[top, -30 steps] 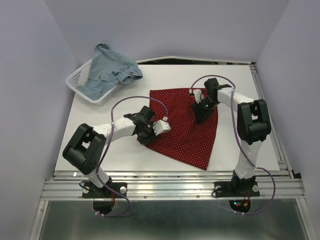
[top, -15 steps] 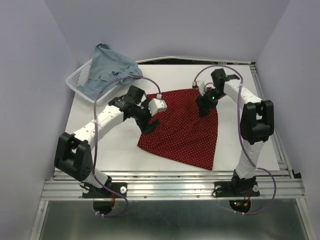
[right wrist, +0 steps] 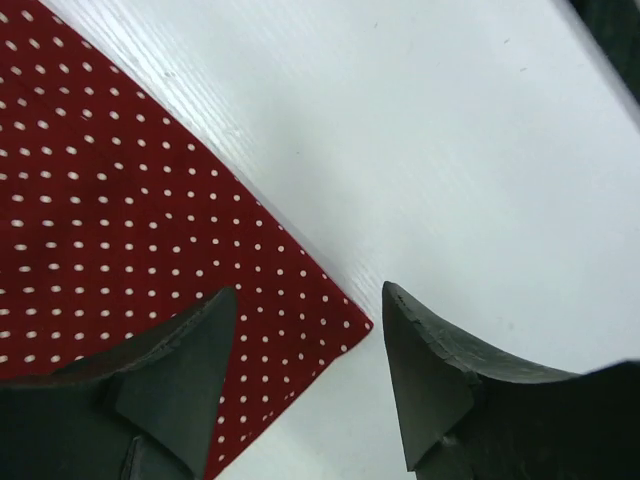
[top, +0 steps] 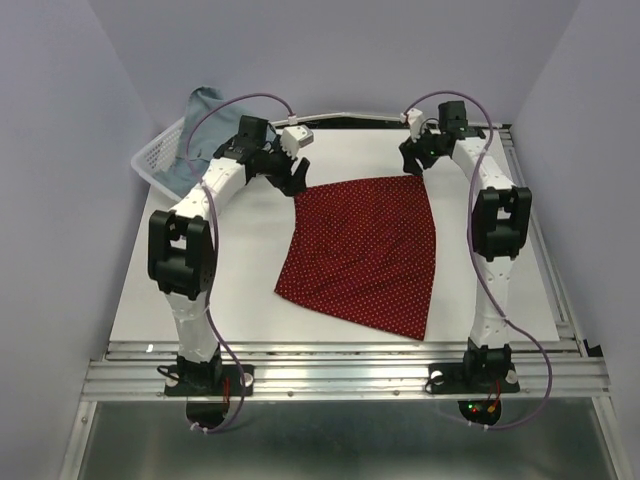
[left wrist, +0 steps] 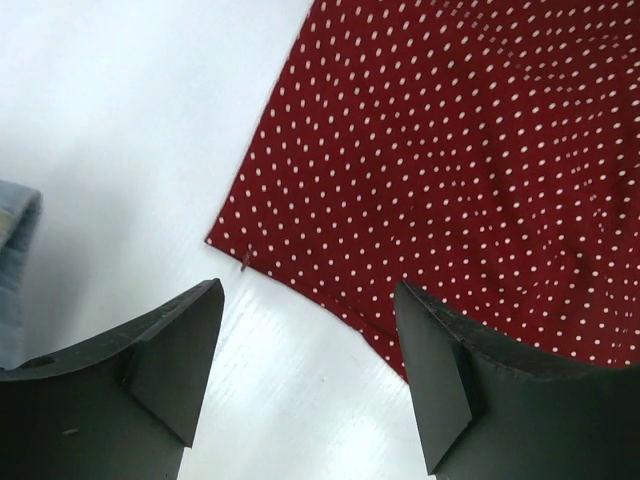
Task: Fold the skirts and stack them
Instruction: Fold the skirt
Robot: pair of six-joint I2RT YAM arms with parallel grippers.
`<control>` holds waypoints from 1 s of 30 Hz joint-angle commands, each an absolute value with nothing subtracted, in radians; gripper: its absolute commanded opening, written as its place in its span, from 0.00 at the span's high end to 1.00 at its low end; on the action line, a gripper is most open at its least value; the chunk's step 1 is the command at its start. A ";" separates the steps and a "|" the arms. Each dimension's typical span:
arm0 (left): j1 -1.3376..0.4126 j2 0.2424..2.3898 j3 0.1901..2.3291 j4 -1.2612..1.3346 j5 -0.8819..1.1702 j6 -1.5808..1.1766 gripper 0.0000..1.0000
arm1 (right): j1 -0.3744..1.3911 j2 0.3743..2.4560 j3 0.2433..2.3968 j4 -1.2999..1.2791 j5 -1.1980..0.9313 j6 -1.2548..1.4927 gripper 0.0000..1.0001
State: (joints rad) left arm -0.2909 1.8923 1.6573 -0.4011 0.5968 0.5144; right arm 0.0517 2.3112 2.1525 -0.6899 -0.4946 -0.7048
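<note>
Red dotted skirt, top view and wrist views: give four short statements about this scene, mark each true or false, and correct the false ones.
1. The red dotted skirt lies flat on the table. True.
2. The left gripper is shut on the skirt's corner. False: its jaws are open over the corner, holding nothing.
3. The denim skirt is in the white basket. True.
4. The right gripper is at the table's near edge. False: it is open over the skirt's far right corner.
</note>
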 commanded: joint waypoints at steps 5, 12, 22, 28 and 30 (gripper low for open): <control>-0.270 1.962 1.715 -0.334 0.580 0.430 0.21 | 0.035 2.381 2.111 -0.571 -0.486 -0.791 0.40; -0.245 2.149 1.879 -0.351 0.494 0.463 0.21 | 0.035 2.405 2.054 -0.561 -0.459 -0.836 0.45; -0.221 2.321 1.968 -0.353 0.528 0.449 0.33 | 0.035 2.430 2.048 -0.549 -0.423 -0.853 0.49; -0.222 2.359 1.962 -0.380 0.514 0.475 0.44 | 0.035 2.441 2.052 -0.545 -0.419 -0.854 0.57; -0.222 2.362 1.954 -0.374 0.517 0.479 0.46 | 0.035 2.444 2.052 -0.540 -0.410 -0.856 0.64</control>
